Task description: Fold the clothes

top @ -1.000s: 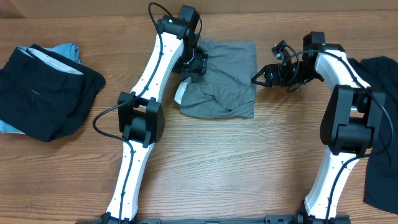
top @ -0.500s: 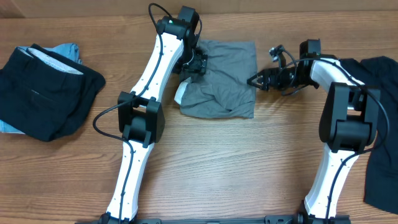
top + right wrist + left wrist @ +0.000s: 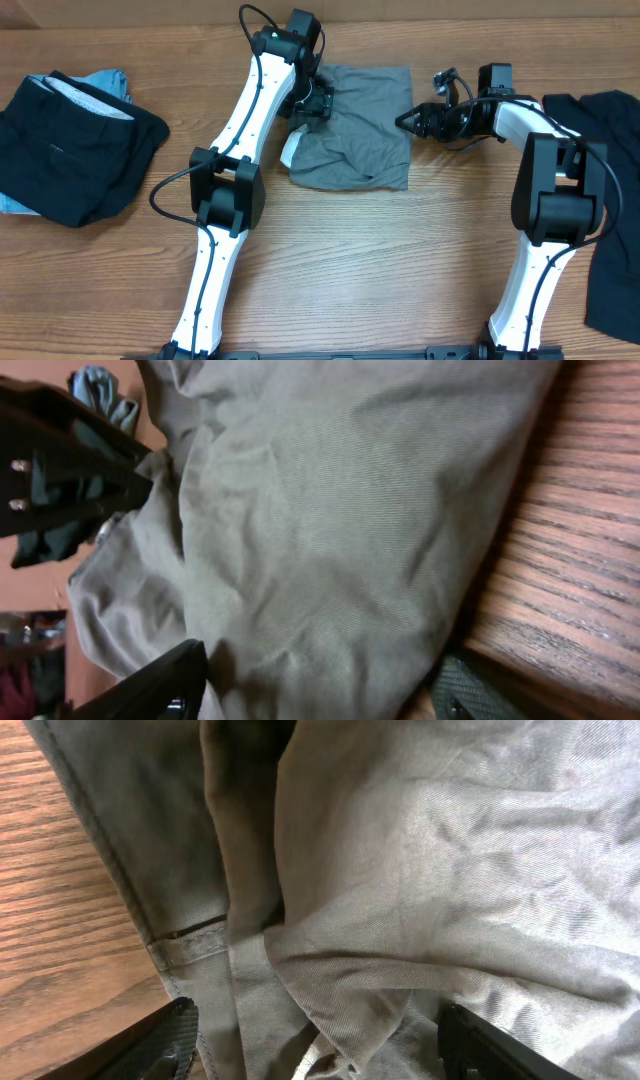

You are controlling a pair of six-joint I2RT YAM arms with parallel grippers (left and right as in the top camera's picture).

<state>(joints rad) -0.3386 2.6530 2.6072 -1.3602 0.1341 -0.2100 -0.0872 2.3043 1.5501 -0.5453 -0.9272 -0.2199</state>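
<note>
While L gripper (image 3: 314,104) sits wide open on grey garment (image 3: 365,120), upper centre, R gripper (image 3: 404,122) gapes at its right edge, nothing held.

No legible text, labels or numbers.

The left arm (image 3: 258,95) and right arm (image 3: 527,275) share white tubular links and bulky black joint housings. Thin black cables (image 3: 152,198) loop off both. The left gripper (image 3: 320,1045) and right gripper (image 3: 315,685) have matte black fingers (image 3: 165,1035).
</note>
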